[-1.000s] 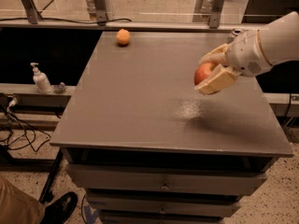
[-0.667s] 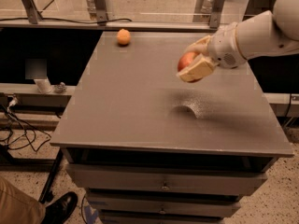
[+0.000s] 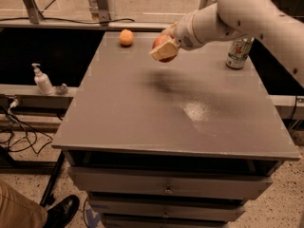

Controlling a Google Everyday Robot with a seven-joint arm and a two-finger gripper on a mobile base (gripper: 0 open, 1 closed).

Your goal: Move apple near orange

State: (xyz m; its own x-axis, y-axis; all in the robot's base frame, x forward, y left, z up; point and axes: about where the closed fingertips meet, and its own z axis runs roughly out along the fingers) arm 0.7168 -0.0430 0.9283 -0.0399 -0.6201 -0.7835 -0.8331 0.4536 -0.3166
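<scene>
Standing at the near edge of the grey table [image 3: 142,127], I see the gripper [image 3: 165,49] over its far part. It is closed on the apple [image 3: 160,42], held above the top, near the orange [image 3: 126,37] and to its right. I judge the carrying nearly done; lowering and release remain. I count one apple, one orange, one can [image 3: 237,53].

I am viewing a smooth white arm [image 3: 247,11] whose rounded shell segments are showing small dark fastener dots along their surfaces. Toward the wrist [image 3: 190,30] the casing is narrowing into a ribbed grey-white collar. The gripper [image 3: 164,45] is sitting at the arm's end, upper centre of my view, and is presenting flat tan fingers [image 3: 163,53].
</scene>
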